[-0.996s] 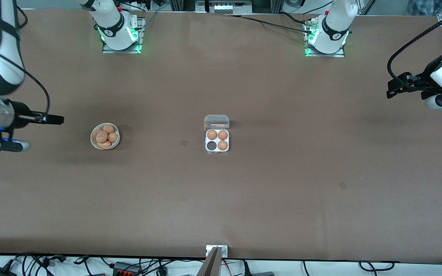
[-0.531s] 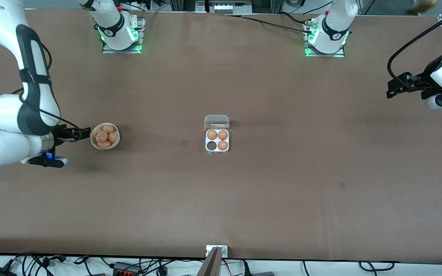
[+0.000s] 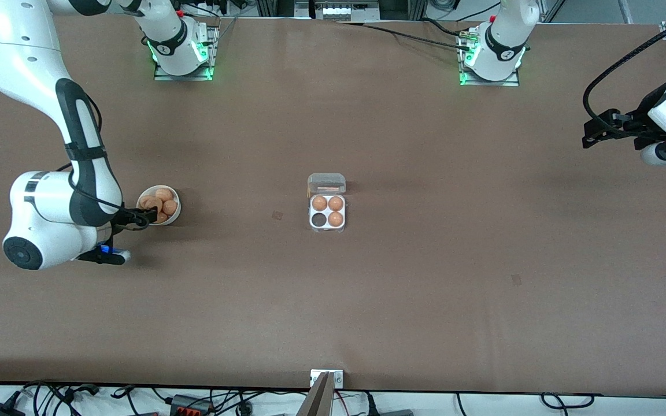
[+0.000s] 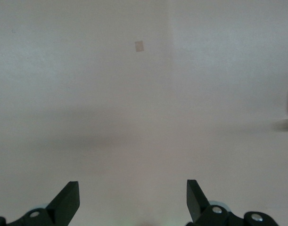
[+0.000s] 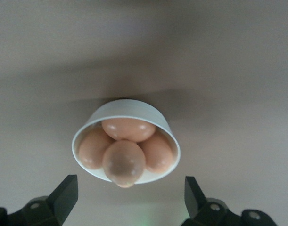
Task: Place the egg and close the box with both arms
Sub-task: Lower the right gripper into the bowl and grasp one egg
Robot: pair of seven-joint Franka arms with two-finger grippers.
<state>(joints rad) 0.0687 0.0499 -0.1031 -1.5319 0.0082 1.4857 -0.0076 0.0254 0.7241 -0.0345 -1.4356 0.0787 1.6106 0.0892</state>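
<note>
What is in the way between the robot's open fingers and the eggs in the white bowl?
Nothing visible. The right gripper is open just above the bowl, and the top egg sits uncovered below its fingers.

Your box (image 3: 327,209) sits mid-surface (image 3: 425,277), three eggs (image 3: 328,208) in it; the bowl (image 3: 158,205) of eggs lies toward the right arm's end.

Plain brown table (image 3: 425,277) with two small darker brown square marks. Round white bowl (image 3: 174,215) of orange-brown eggs (image 5: 123,161). Clear-lidded box (image 3: 327,208) with whitish tray: three orange-brown eggs, one dark empty cell. White arms with black joint bands and black cables; black gripper fingers (image 5: 63,193). Green lights glow at both arm bases (image 3: 182,68).
</note>
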